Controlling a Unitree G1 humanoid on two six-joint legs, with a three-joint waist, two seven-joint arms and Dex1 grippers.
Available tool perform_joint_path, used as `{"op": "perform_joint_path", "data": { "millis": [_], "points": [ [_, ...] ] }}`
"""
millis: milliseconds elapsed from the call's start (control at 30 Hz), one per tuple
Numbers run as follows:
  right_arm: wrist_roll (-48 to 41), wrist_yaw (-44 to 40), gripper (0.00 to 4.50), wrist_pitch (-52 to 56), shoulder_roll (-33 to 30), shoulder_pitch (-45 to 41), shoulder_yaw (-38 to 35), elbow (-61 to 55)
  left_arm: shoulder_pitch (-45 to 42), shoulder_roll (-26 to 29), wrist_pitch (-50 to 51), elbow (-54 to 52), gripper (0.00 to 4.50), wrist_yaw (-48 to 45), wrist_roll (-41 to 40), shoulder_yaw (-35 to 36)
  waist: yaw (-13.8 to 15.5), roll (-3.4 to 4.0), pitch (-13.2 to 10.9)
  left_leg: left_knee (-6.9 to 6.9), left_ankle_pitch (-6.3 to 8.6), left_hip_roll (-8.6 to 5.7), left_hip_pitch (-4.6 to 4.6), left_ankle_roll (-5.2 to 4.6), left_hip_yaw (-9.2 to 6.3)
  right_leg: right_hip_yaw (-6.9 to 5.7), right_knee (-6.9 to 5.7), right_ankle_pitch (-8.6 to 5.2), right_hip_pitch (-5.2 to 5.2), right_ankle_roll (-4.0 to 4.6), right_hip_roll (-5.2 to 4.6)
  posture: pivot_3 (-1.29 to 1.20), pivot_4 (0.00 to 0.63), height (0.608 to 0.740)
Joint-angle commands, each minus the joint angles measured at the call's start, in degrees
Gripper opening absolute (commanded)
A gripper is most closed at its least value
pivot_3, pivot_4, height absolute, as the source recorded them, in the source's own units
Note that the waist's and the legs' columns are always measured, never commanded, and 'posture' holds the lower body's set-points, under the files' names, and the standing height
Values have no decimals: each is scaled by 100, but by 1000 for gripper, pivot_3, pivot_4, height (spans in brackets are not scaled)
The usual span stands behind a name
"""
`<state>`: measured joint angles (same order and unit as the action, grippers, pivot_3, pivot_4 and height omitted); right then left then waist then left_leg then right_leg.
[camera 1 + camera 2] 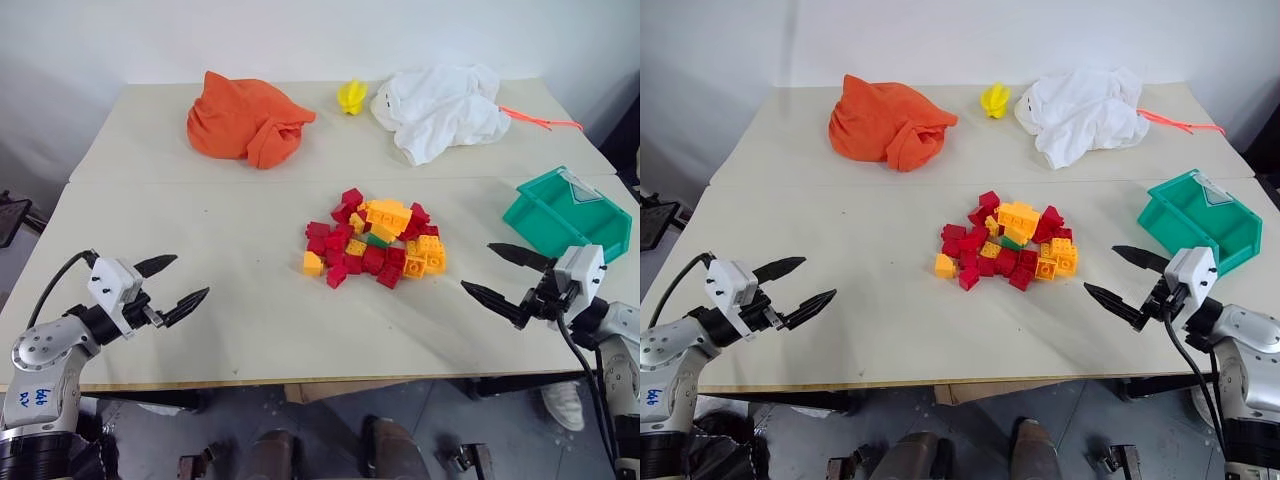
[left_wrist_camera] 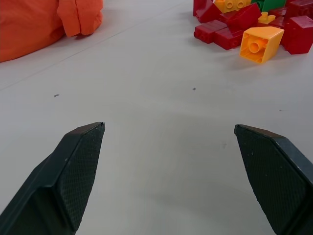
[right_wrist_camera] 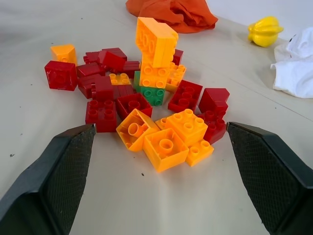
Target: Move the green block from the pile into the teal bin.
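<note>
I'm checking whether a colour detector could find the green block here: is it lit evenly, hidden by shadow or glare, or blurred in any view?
Head views: even, soft light, faint shadows, no glare; the green block is a sliver among the pile. Right wrist view: sharp, the green block sits under a stacked orange brick. Left wrist view: only its edge shows.

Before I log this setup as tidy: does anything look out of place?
Only mildly: the green block sits half-buried mid-pile under orange bricks, and two crumpled cloths lie at the table's far side.
</note>
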<state>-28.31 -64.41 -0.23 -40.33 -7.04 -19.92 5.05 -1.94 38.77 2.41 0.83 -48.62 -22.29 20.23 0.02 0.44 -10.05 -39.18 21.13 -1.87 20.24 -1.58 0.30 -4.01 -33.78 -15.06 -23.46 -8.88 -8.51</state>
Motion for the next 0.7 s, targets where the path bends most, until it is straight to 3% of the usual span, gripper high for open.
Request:
{"op": "perform_joint_path", "data": {
  "millis": [33, 400, 500, 700],
  "points": [
    [-30, -36, 4459, -150, 12, -12, -18, 1, 26, 50, 170, -218, 4500, 87, -74, 60, 0, 0, 0, 0, 0, 0, 0, 0, 0, 0, 0, 0, 0, 0, 0, 0, 150, 740],
    [-282, 67, 4459, -14, 81, 47, -76, -93, -216, -97, 183, -348, 4500, -109, -563, 92, 0, 0, 0, -1, 0, 0, 0, 0, 0, 0, -1, 0, 0, 0, 0, 0, 150, 740],
    [-588, -28, 3930, 121, 66, 75, -131, -486, -563, -144, 293, -662, 4500, -198, -662, -202, 28, 0, 0, -3, 0, 0, 1, 0, -2, -1, -2, 0, 1, 0, 0, 0, 150, 740],
    [-449, -421, 1914, 201, -193, 196, 236, -887, -817, -46, 339, -766, 4500, -545, -608, -476, 14, 0, 0, -11, 0, 0, 1, 1, -5, -4, -4, 1, 5, -1, 2, 0, 150, 740]
  ]
}}
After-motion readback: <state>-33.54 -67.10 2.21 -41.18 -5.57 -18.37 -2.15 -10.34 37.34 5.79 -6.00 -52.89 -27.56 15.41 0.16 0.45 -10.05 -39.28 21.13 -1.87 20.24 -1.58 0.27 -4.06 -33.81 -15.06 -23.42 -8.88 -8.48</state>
